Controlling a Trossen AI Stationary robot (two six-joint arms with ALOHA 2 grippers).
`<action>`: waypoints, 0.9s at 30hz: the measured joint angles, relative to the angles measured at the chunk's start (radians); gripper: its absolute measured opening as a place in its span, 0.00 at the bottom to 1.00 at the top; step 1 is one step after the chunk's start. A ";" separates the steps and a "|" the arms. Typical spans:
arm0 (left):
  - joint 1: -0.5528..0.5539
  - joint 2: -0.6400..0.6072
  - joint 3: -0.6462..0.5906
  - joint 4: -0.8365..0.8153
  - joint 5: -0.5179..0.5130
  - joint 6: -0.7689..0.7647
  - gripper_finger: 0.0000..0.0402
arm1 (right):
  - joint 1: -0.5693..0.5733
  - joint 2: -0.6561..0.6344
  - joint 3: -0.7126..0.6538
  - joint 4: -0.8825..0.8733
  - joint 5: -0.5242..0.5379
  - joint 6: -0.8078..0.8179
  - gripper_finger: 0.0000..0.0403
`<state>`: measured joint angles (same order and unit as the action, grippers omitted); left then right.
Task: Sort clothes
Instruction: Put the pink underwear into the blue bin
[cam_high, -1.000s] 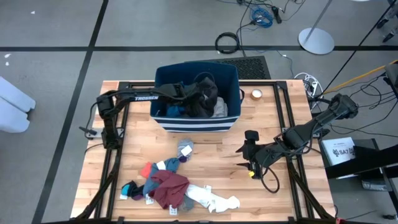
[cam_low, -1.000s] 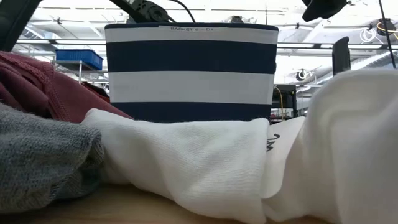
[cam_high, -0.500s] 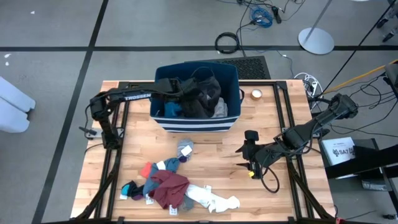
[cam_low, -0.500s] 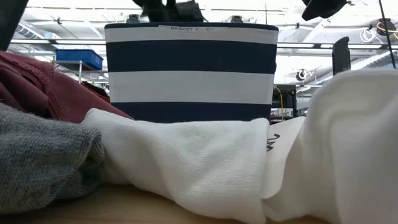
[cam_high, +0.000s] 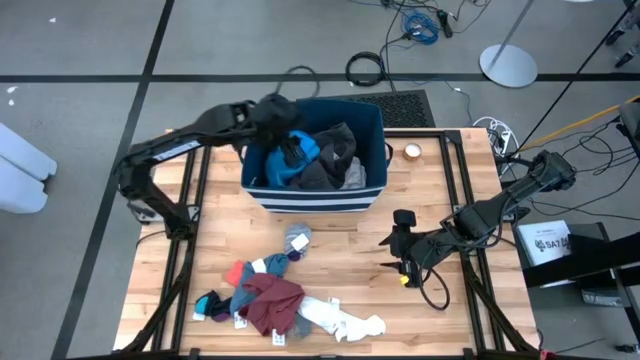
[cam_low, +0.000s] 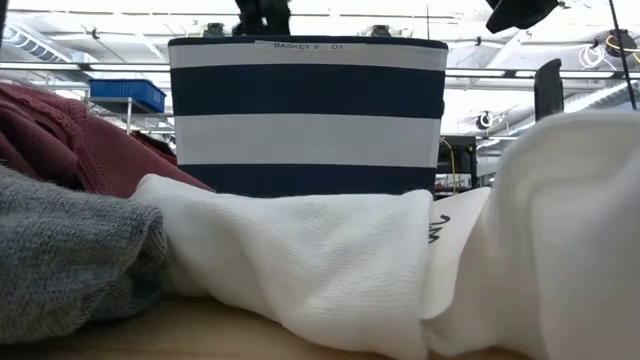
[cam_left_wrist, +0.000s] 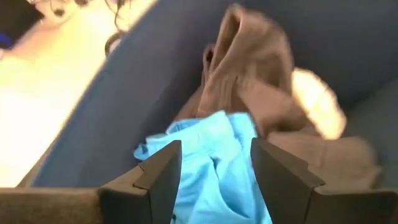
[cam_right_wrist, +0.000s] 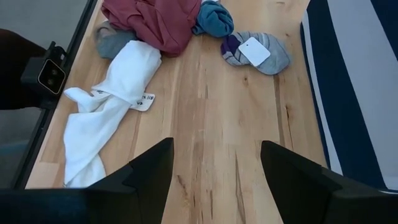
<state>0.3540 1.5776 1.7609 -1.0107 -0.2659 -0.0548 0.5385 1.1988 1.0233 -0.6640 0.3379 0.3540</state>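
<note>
Two grippers are seen from above: left gripper (cam_high: 285, 150) over the navy striped bin (cam_high: 262, 192), jaws parted above a bright blue piece (cam_high: 300, 158); right gripper (cam_high: 398, 248) open above bare table (cam_high: 340, 260); low view is filled by white garment (cam_low: 330, 260); remaining clothes (cam_right_wrist: 149, 25) are piled near the table's front.

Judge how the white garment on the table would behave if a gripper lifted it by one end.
The white garment lies crumpled and folded, so it would probably droop and unfold. Its attached tag would likely dangle. It looks light, likely dragging rather than sliding cleanly on the wooden table.
</note>
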 joint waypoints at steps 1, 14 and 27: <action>-0.004 -0.018 0.005 -0.002 0.003 -0.013 0.51 | 0.000 0.000 0.000 0.000 0.000 0.000 0.57; -0.269 -0.199 -0.031 -0.255 0.424 -0.287 0.51 | 0.000 0.059 0.000 0.106 -0.004 -0.011 0.57; -0.839 -0.162 -0.279 -0.108 0.342 -0.768 0.51 | 0.000 0.257 0.000 0.227 -0.005 -0.068 0.57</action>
<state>-0.4854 1.4156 1.4822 -1.1189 0.0757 -0.8233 0.5384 1.4556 1.0229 -0.4369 0.3328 0.2863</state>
